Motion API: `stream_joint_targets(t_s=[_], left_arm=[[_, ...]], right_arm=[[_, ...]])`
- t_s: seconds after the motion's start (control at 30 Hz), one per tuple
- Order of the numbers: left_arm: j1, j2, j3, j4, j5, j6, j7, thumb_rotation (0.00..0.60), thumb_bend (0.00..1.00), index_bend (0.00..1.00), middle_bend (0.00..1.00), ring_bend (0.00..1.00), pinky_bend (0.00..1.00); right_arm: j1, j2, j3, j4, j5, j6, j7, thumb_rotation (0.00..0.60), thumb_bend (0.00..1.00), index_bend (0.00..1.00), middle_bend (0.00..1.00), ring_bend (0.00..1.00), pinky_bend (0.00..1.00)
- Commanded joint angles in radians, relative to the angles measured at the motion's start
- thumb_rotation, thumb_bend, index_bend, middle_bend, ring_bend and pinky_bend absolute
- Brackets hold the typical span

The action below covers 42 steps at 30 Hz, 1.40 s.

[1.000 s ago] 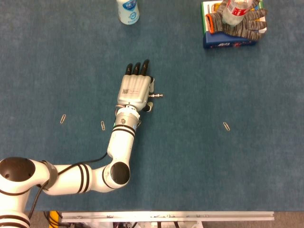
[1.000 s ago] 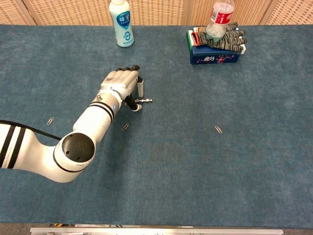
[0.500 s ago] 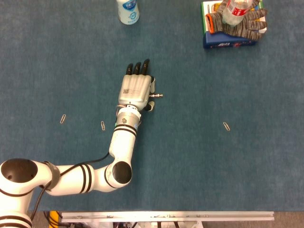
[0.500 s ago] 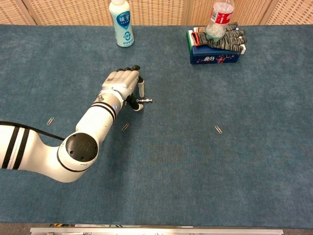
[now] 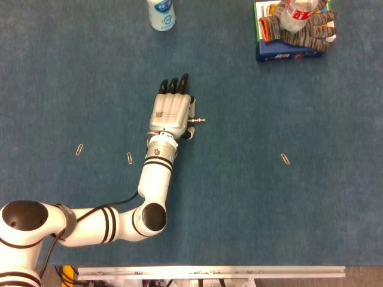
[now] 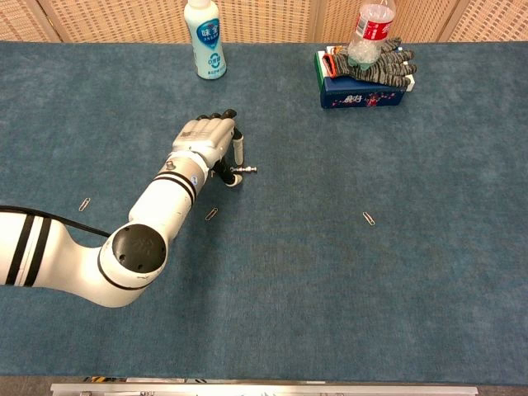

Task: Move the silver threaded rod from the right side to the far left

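1. One silver threaded rod [image 5: 195, 121] lay mid-table, just beside the open left hand [image 5: 170, 112].
2. Writing on the far white bottle [image 6: 203, 39] read 味全.
3. Left hand lay palm-down, fingers stretched far.

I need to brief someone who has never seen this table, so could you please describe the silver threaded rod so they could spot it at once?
Start at the white left hand near the middle of the blue table. The silver threaded rod pokes out sideways from its thumb side. It is a short straight metal pin, unlike the bent-wire paper clips lying flat on the cloth.
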<state>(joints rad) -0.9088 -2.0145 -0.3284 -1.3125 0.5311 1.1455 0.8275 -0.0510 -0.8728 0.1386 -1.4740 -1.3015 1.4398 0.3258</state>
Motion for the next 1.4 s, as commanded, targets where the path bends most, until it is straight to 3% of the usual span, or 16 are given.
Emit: stream_joint_targets(t_s=[0.03, 0.23, 0.7, 1.4], left_arm=[[-0.001, -0.003, -0.003, 0.006, -0.002, -0.004, 0.000, 0.600, 0.27, 0.50, 0.00, 0.00, 0.00], [-0.002, -0.002, -0.007, 0.013, -0.006, -0.011, 0.003, 0.600, 0.36, 0.49, 0.00, 0.00, 0.00], [0.003, 0.023, 0.006, -0.042, -0.012, -0.014, 0.021, 0.600, 0.36, 0.45, 0.00, 0.00, 0.00], [-0.006, 0.007, 0.012, -0.005, -0.021, -0.025, 0.025, 0.600, 0.36, 0.45, 0.00, 0.00, 0.00]], right_arm=[[0.001, -0.001, 0.000, 0.000, 0.000, -0.001, -0.001, 0.600, 0.17, 0.23, 0.11, 0.00, 0.00], [0.000, -0.001, 0.000, 0.000, 0.000, -0.001, 0.000, 0.600, 0.17, 0.23, 0.11, 0.00, 0.00], [0.003, -0.004, -0.001, 0.000, -0.004, -0.007, -0.003, 0.600, 0.17, 0.23, 0.11, 0.00, 0.00], [0.004, -0.005, -0.003, 0.008, -0.006, -0.013, 0.007, 0.600, 0.17, 0.23, 0.11, 0.00, 0.00]])
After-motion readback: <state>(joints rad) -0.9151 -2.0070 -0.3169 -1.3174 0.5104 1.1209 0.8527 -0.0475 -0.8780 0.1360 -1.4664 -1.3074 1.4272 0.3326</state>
